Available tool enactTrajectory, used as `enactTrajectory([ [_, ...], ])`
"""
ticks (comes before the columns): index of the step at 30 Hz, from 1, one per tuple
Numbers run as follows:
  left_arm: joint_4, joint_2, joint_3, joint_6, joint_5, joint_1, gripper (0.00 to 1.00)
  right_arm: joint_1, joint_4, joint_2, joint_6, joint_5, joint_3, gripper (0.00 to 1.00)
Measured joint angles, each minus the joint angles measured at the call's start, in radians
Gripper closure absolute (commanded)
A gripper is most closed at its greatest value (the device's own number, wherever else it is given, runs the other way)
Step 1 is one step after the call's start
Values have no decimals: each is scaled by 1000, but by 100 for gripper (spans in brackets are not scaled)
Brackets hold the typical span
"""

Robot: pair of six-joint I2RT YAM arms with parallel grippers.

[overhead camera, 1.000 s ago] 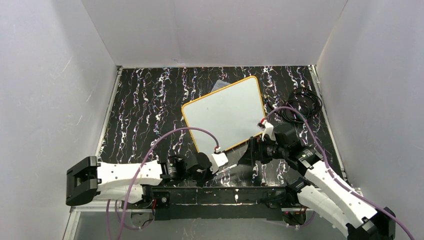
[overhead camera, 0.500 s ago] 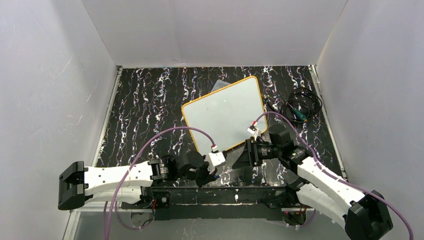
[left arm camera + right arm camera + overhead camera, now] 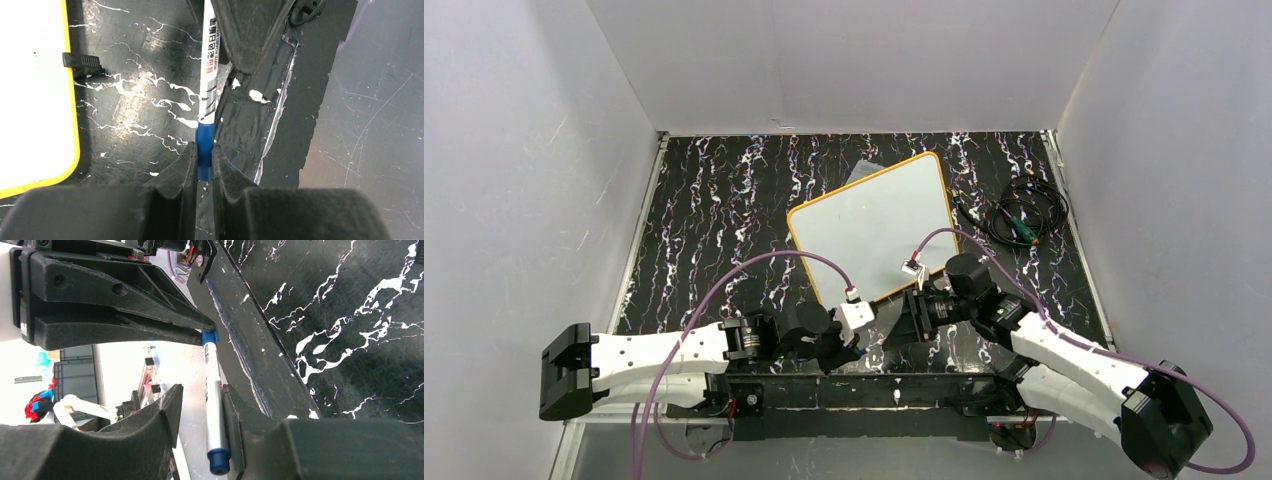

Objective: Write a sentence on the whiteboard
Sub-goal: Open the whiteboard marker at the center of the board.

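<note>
The whiteboard [image 3: 874, 225], white with an orange-yellow frame, lies tilted on the black marbled table; its corner shows in the left wrist view [image 3: 30, 90]. No sentence is in view on it. A white marker [image 3: 209, 75] hangs level between the two arms near the table's front edge. My left gripper [image 3: 204, 150] [image 3: 854, 345] is shut on its blue cap [image 3: 205, 145]. My right gripper [image 3: 202, 395] [image 3: 906, 318] is open around the marker's barrel [image 3: 214, 405]: one finger touches it, the other stands a gap away.
A coiled black cable [image 3: 1029, 215] lies at the right of the board. A clear plastic piece [image 3: 864, 170] pokes out behind the board's far edge. A small black clip [image 3: 82, 61] lies beside the board's frame. The table's front rail [image 3: 894, 385] runs just below both grippers.
My right arm has swung left to the marker and its jaws have narrowed around the barrel. The left gripper shifted slightly and has kept its hold on the cap.
</note>
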Motion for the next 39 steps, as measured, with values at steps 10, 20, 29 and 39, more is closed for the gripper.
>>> enactTrajectory([
  [10,7,0,0,-1,0,0,100,16,113,3,55,49,-36,83],
  [20,10,0,0,-11,-2,0,41,18,122,-28,66,73,-45,99],
  [29,8,53,7,-15,-8,0,100,18,125,-35,72,59,-45,99],
  [39,84,28,0,7,-26,-8,100,-40,-95,-85,-39,50,76,99],
])
